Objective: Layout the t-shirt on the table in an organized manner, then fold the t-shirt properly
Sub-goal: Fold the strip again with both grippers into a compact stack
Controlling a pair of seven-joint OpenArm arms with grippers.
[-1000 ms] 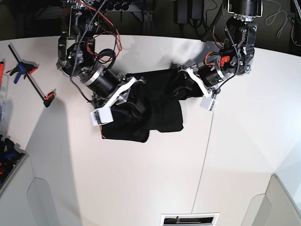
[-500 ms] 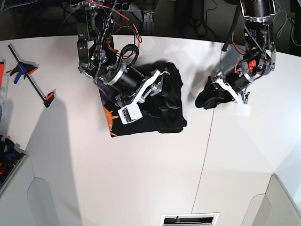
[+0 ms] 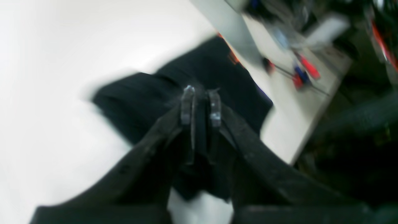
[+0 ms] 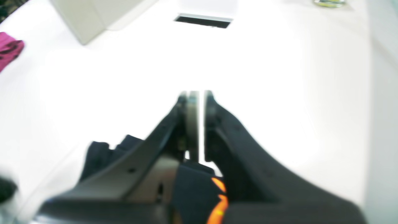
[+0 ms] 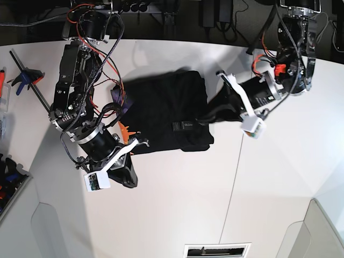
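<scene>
- One soft, wrinkled black t-shirt (image 5: 166,110) lies bunched on the smooth white table (image 5: 177,204)
- Left gripper (image 3: 201,102): jaws nearly together, above the black cloth, empty
- Right gripper (image 4: 196,102): jaws nearly together, holding nothing

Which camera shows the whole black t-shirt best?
The base view: the t-shirt lies bunched on the table, held by neither arm. The left wrist view is blurry and shows dark cloth around the closed fingers. The right wrist view shows just a dark scrap with orange print under the gripper.
</scene>
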